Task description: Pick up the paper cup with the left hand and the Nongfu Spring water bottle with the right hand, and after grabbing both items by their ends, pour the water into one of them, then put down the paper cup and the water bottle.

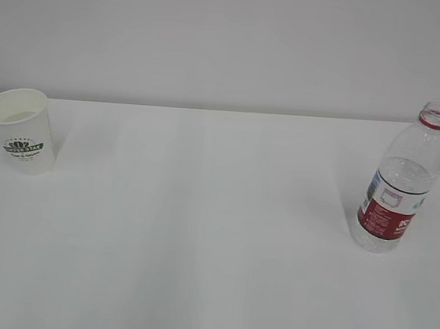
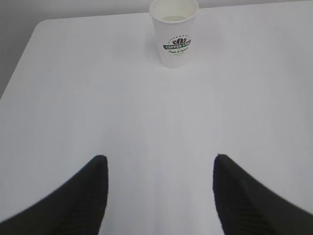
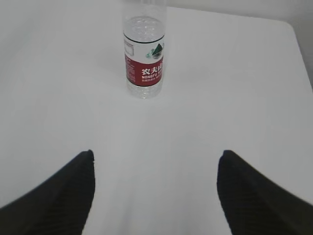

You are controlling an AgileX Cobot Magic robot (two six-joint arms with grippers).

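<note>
Left hand: the two black curved ribbed fingers (image 2: 88, 196) of the left hand (image 2: 159, 164) fill the bottom of the left wrist view at 7 and 5 o'clock, standing well apart with only bare white tabletop (image 2: 98, 98) between them; nothing is gripped.
Right hand: the black ribbed fingers (image 3: 249, 196) of the right hand (image 3: 156, 159) sit the same way at the bottom of the right wrist view, spread wide and empty, over the same white table.
Arm pose: both wrist cameras look down at a slant across the table toward their targets; neither arm shows in the exterior view.
Paper cup: the small white paper cup with a green crown-like logo and green lettering (image 2: 174, 33) stands upright at 12 o'clock from the left fingers, well apart from them, near the table's far edge. In the exterior view it (image 1: 21, 130) is at the far left, about 9 o'clock.
Cup contents: mouth up, cream inside; whether any liquid lies in it cannot be told.
Water bottle: the clear ribbed plastic Nongfu Spring water bottle with a dark red and white label (image 3: 144, 58) stands at 12 o'clock from the right fingers, well apart. In the exterior view it (image 1: 400, 182) is at the right, about 3 o'clock.
Bottle contents: clear water (image 1: 406, 175), reaching the shoulder above the label.
Bottle axis: long axis vertical, red neck ring up, no cap on the open mouth.
Spacing: cup and bottle are well apart, at opposite sides of the table.
</note>
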